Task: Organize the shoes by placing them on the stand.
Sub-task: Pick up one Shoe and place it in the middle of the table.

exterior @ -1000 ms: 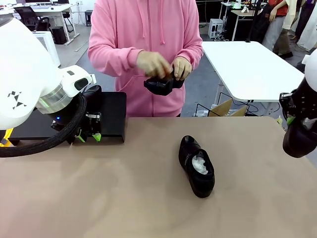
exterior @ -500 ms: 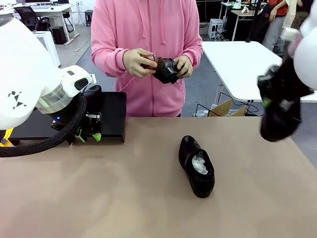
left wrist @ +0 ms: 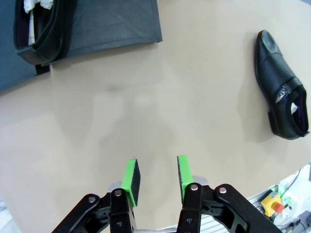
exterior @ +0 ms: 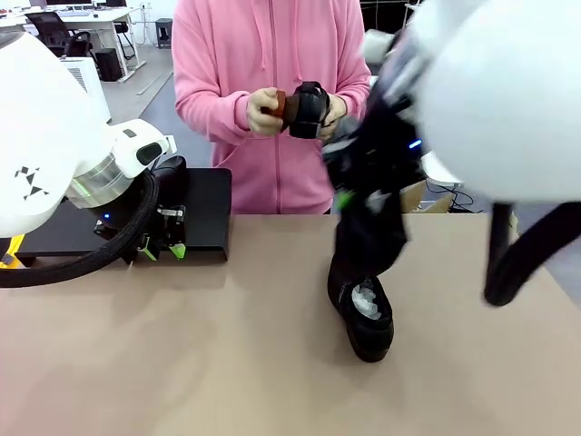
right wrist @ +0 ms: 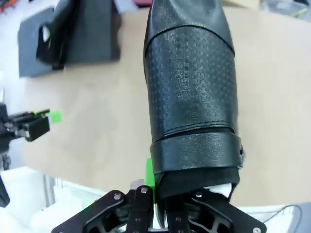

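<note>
where views are pooled, shoes: four, black leather.
stand [left wrist: 112, 24]: one, matte black.
shoe one [left wrist: 41, 34]: on the stand, paper-stuffed.
shoe two [left wrist: 282, 92]: on the table [left wrist: 146, 107], buckled strap, well apart from the stand.
shoe three [right wrist: 192, 92]: pebbled grain, above the table, heel rim pinched by right gripper [right wrist: 160, 191].
shoe four [exterior: 309, 109]: in person's hands [exterior: 268, 111], beside brown brush [exterior: 281, 102].
left gripper [left wrist: 155, 177]: pads parted, empty.
</note>
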Controlling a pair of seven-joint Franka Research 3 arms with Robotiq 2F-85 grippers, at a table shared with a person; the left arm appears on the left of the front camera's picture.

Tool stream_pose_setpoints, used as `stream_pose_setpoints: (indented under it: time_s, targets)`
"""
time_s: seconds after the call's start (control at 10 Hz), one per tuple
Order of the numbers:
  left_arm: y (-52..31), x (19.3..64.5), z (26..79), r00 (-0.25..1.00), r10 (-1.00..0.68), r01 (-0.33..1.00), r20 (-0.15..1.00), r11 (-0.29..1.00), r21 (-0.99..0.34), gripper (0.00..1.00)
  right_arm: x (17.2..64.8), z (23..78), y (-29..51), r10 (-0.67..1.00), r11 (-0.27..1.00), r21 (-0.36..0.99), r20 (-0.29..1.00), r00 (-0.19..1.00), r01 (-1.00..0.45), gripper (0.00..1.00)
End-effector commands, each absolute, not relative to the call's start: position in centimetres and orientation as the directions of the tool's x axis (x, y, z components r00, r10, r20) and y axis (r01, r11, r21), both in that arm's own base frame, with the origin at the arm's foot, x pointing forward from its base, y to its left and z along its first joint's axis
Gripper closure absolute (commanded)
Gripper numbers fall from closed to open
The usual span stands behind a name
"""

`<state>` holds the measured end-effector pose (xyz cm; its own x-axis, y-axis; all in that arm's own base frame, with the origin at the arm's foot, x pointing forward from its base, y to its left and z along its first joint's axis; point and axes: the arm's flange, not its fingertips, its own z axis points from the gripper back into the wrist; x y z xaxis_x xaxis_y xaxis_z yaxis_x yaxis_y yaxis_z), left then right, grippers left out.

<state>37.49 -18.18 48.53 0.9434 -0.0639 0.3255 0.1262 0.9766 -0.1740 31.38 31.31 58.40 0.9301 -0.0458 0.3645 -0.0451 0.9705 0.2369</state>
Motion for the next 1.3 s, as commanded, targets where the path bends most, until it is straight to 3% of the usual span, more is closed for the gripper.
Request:
stream_pose_setpoints:
  time_s: [0.0,0.4,1.0,1.1,1.2]
  targets:
    - [-18.0,37.6,48.7,0.944,-0.063,0.127,0.324,0.976,-0.179,0.56,33.0,55.4,35.9,-0.027,0.965,0.256,0.32,0.947,-0.059,1.0]
    - [-18.0,37.6,48.7,0.944,-0.063,0.127,0.324,0.976,-0.179,0.56,32.5,45.1,41.5,-0.012,0.975,0.221,0.176,0.984,-0.028,1.0]
    - [-18.0,37.6,48.7,0.944,-0.063,0.127,0.324,0.976,-0.179,0.56,33.4,37.4,41.6,-0.095,0.97,0.235,0.15,0.984,0.058,1.0]
    - [-18.0,37.6,48.7,0.944,-0.063,0.127,0.324,0.976,-0.179,0.56,33.4,37.2,41.6,-0.093,0.971,0.233,0.133,0.987,0.06,0.92]
    - [-18.0,37.6,48.7,0.944,-0.063,0.127,0.324,0.976,-0.179,0.56,33.5,37.2,41.6,-0.09,0.97,0.238,0.129,0.988,0.058,0.74]
